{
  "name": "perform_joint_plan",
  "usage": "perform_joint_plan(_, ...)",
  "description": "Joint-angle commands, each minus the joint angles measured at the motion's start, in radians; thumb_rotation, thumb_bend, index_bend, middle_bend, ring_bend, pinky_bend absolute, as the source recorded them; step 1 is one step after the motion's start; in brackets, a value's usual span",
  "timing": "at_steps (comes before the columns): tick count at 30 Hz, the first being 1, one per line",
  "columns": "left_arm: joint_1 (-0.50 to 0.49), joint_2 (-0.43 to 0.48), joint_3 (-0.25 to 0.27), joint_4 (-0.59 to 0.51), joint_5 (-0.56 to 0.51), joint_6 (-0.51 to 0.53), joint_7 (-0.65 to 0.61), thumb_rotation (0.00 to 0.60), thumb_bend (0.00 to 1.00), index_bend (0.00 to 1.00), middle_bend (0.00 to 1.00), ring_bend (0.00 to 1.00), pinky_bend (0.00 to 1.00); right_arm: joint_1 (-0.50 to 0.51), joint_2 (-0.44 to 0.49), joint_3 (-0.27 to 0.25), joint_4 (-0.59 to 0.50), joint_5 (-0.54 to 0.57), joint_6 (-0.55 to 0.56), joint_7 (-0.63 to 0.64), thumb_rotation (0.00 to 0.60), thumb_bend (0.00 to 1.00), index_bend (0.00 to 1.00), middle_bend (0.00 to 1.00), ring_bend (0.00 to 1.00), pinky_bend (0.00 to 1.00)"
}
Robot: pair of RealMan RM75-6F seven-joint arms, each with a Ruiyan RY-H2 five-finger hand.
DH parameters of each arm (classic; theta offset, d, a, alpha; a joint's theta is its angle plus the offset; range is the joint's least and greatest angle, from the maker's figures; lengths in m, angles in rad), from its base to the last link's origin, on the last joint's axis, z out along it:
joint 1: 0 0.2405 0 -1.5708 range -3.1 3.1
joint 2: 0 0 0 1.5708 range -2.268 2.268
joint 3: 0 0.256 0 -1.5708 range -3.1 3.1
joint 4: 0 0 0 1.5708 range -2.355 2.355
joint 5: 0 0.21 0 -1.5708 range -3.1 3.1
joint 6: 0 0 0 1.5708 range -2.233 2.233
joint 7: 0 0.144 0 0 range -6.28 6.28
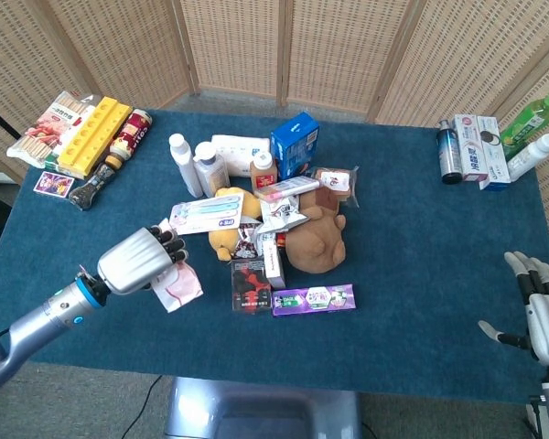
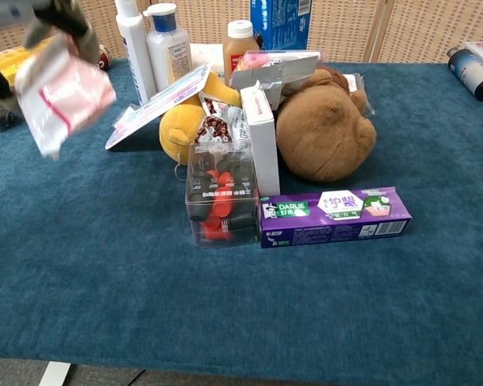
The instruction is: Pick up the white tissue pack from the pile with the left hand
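Observation:
My left hand [image 1: 139, 260] grips the white tissue pack [image 1: 177, 286], a soft white packet with pink print, and holds it in the air above the blue table, left of the pile. In the chest view the tissue pack [image 2: 61, 96] hangs at the upper left with only the fingers [image 2: 60, 14] showing at the top edge. My right hand [image 1: 542, 311] rests at the table's right front corner, fingers spread, holding nothing.
The pile holds a brown plush toy [image 1: 313, 240], a clear box of red items [image 2: 219, 203], a purple toothpaste box [image 2: 334, 215], a yellow toy [image 2: 185, 121] and bottles [image 1: 194, 163]. Snacks [image 1: 84, 135] lie at the back left, bottles and boxes [image 1: 483, 146] at the back right.

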Motion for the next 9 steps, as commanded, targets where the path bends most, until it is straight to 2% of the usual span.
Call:
perform_joint_plan(1,0.007,0.034,-0.038,-0.027,-0.030,0.026,-0.012,0.600,0.00,0.64,0.64,0.59,0.62,0.000,0.000,0.000,0.000,0.000,0.001,-0.001,0.600,0.00,0.00,0.00,0.00,0.00)
perform_joint_plan(9,0.007,0.052,-0.090,-0.047,-0.083,0.017,-0.021,0.600,0.00,0.64,0.64,0.59,0.62,0.000,-0.001,0.000,0.001,0.003,-0.002,-0.003,0.600,0.00,0.00,0.00,0.00,0.00)
